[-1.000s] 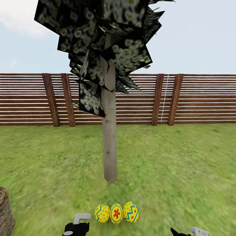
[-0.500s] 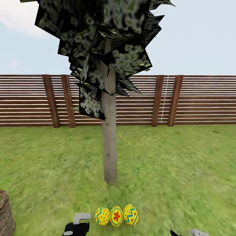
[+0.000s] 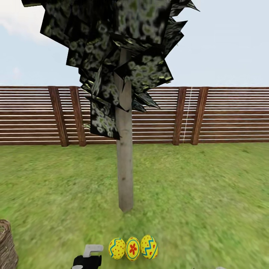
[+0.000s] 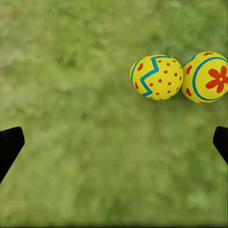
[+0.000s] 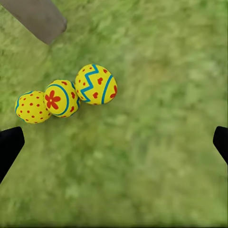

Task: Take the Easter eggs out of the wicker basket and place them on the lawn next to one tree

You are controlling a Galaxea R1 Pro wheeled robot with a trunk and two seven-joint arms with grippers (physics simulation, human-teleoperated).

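Observation:
Three yellow Easter eggs lie in a row on the lawn (image 3: 194, 194), close in front of the tree (image 3: 125, 175): the red-dotted egg (image 3: 117, 249), the red-flower egg (image 3: 132, 249) and the blue-zigzag egg (image 3: 149, 247), touching side by side. The wicker basket (image 3: 5, 246) stands apart at the left edge; its inside is hidden. My left gripper (image 4: 114, 147) hangs open over bare grass beside the dotted egg (image 4: 157, 77) and flower egg (image 4: 206, 77). My right gripper (image 5: 114, 145) is open too, above grass, with all three eggs (image 5: 61, 98) and the trunk (image 5: 38, 16) beyond it.
A brown slatted fence (image 3: 224, 116) closes the garden behind the tree. Dark blotched foliage (image 3: 119, 48) hangs over the trunk. Grass stretches wide on both sides of the tree.
The whole head view has shifted slightly, so everything sits lower in the picture; the right gripper has slipped below its bottom edge. The eggs, tree and basket have not moved.

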